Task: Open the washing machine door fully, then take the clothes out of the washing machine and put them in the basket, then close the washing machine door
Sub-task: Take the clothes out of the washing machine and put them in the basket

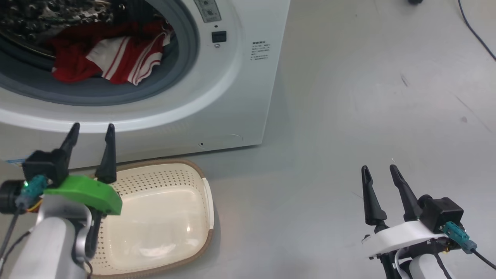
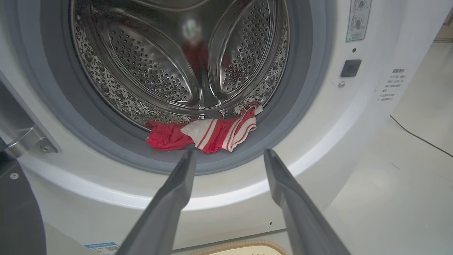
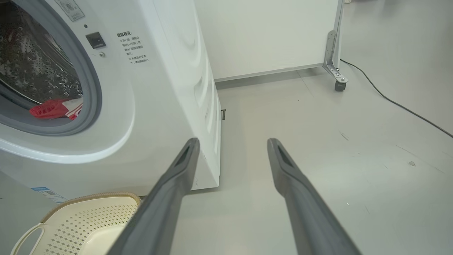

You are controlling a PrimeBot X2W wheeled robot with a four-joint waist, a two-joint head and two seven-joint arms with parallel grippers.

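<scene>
Left gripper [image 2: 229, 152] spread wide, clothes [image 2: 205, 134] ahead, apart from it

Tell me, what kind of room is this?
Likely a test room set up for laundry: a white washing machine with red clothes inside, a cream basket on the grey floor, and a wheeled white partition behind.

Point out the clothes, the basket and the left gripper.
the clothes [image 1: 116, 58], head view, on the red-and-white striped part.
the basket [image 1: 166, 217], head view, on its bare bottom.
the left gripper [image 1: 93, 127], head view, midway between its open fingertips.
</scene>
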